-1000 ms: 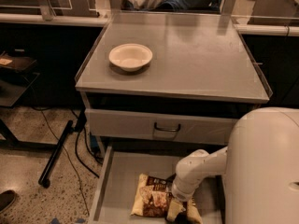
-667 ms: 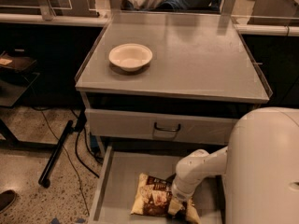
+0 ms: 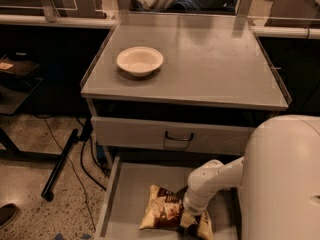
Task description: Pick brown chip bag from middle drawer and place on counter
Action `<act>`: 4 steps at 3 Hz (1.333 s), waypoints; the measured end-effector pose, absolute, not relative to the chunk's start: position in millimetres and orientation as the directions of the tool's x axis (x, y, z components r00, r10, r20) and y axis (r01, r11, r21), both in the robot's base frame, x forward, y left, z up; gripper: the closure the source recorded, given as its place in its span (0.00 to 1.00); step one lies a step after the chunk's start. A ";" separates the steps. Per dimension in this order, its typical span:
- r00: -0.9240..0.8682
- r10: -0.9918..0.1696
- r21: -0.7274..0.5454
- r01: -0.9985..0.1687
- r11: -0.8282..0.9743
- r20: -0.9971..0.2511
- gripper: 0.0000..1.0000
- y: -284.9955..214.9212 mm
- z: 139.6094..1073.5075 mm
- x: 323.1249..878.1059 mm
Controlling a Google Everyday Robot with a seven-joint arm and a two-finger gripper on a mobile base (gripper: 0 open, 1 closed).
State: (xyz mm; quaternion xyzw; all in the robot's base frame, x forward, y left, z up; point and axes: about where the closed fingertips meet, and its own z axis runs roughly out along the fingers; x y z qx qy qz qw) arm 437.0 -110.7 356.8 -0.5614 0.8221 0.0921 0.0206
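I have the hand (image 3: 193, 218) low in the open middle drawer (image 3: 124, 194), down at the near edge of my view, pressed onto the right part of the brown chip bag (image 3: 161, 210). From here I cannot tell how far the hand is open, or whether it has hold of the bag: the white wrist covers that spot. The bag lies flat on the drawer floor, nearer the right side than the left. Its dark middle and pale ends face up, and one pale corner shows to the right of the wrist. The white arm (image 3: 216, 176) comes in from the right, out from under the big rounded robot body (image 3: 282, 179) that fills the near right corner.

Above the open drawer, the closed drawer front (image 3: 135, 133) with its small dark handle (image 3: 179, 136) sits flush. The bench (image 3: 215, 59) above it is a wide gray top, faintly shiny. A round cream bowl (image 3: 140, 60) stands on its left half, well apart from the bag below. On the speckled floor to the left I see dark cables (image 3: 84, 156) and a black stand leg (image 3: 59, 166).
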 end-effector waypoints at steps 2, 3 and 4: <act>-0.378 -0.912 0.135 -0.924 0.359 -0.160 1.00 -112.8 408.9 448.8; -0.396 -0.905 0.162 -0.914 0.372 -0.157 1.00 -132.0 452.8 455.0; -0.448 -0.886 0.196 -0.885 0.421 -0.119 1.00 -183.8 496.4 443.6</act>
